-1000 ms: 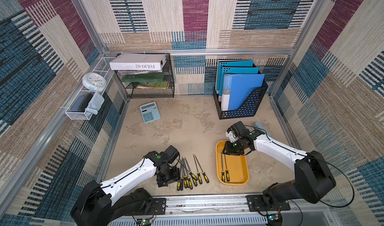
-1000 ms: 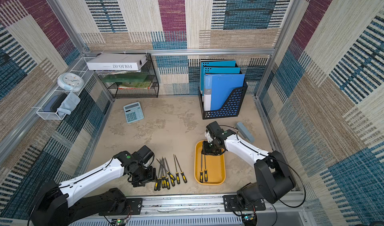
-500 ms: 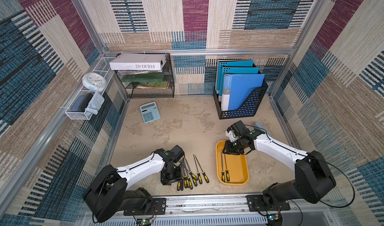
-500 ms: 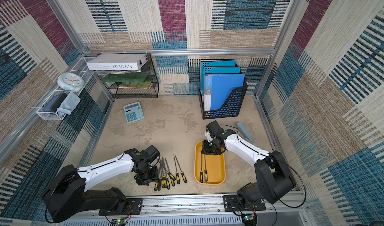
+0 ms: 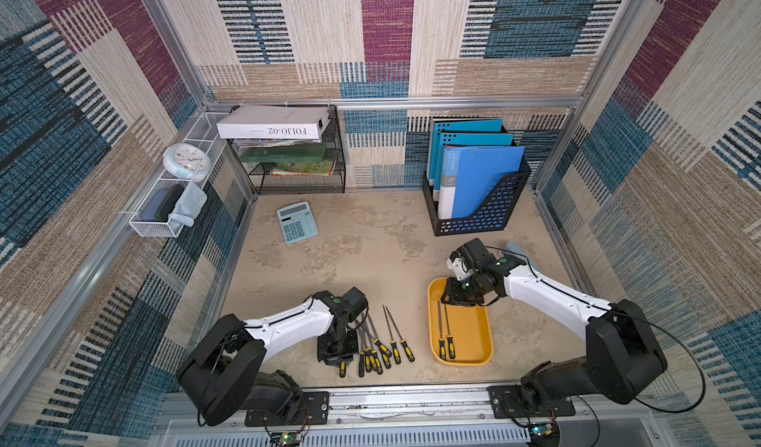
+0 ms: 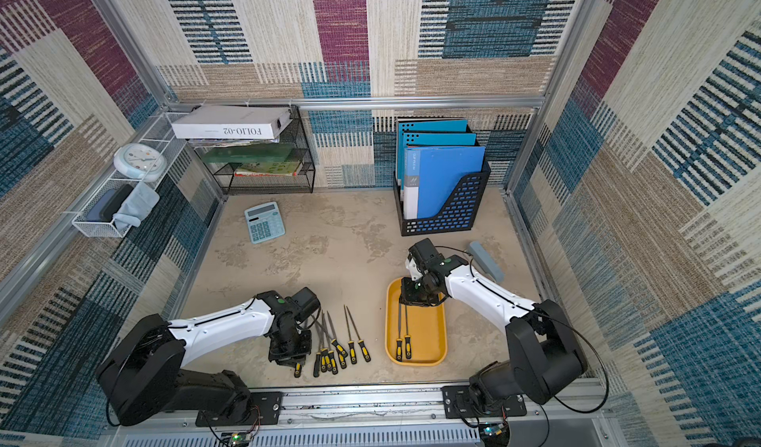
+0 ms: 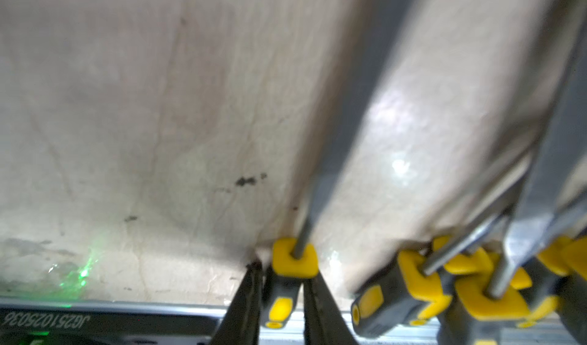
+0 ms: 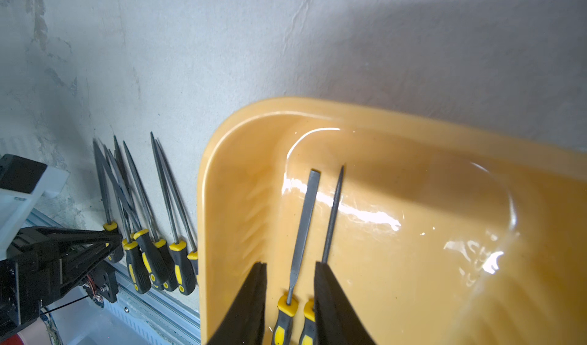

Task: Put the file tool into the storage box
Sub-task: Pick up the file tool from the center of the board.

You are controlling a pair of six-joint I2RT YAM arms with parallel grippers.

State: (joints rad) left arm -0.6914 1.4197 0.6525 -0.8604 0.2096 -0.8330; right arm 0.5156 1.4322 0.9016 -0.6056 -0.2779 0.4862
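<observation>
The file (image 7: 293, 257) I'm watching sits at the left end of the row of files (image 5: 396, 352), lying flat on the surface (image 5: 370, 251), off to the left of the tray (image 5: 473, 333). The left fingers (image 7: 252, 295) are closing on its handle, right behind the yellow collar. Good spot?

Reply: Yeah imo. It looks light and stiff: thin steel blade, rubbery handle, so it shouldn't slip. Held that far back, though, the long blade might dip or swing.

OP: Which way's it pointing?

Reply: Handle toward the rail (image 5: 412, 399), tip away toward the back wall (image 5: 370, 33). That's about the same long axis as the tray and the two files (image 5: 442, 348) in it, so I'd guess barely any turning. The right fingers (image 8: 252, 302) are spread apart over the tray, holding nothing.
</observation>
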